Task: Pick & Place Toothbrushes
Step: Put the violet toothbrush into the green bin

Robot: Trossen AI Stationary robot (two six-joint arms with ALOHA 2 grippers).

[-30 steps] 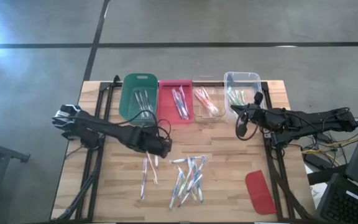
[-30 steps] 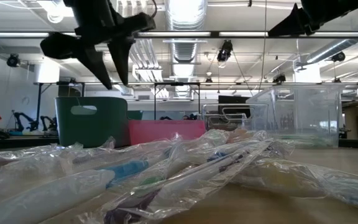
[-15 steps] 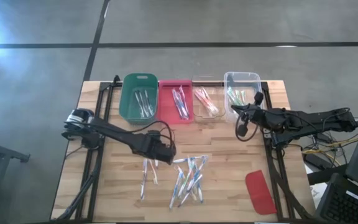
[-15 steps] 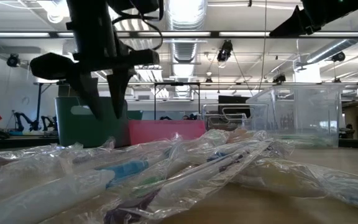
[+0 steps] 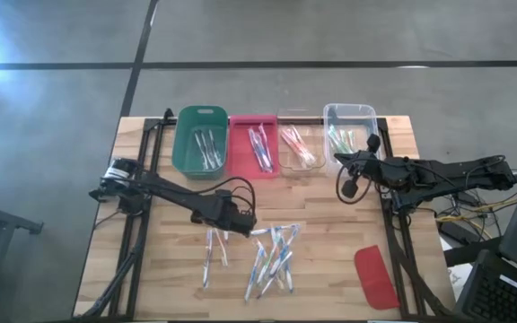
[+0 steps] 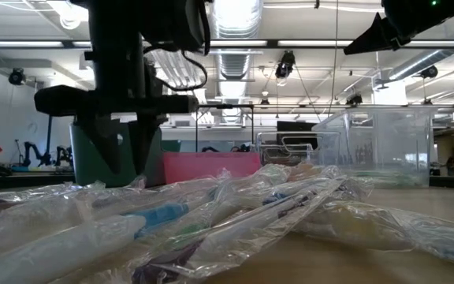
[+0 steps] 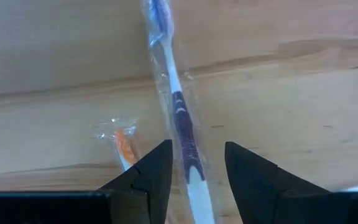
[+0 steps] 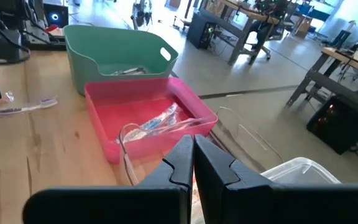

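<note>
Since a second earlier, the left gripper (image 5: 240, 224) had swung toward the table's middle and dropped low over the loose toothbrushes (image 5: 272, 260), jaws apart. Between its fingers (image 7: 154, 177) lay a wrapped purple brush (image 7: 180, 121), flat on the wood, its long axis running straight away from the wrist, bristle end farthest. The right gripper (image 5: 351, 179), jaws together, hung near the clear bin (image 5: 349, 115).

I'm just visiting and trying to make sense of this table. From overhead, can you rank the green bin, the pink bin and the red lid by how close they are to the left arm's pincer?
From the left pincer, open above the loose toothbrushes:
1. Pink bin, just beyond it at the table's far edge.
2. Green bin, beside the pink bin, farther left.
3. Red lid, at the table's near right corner.
</note>
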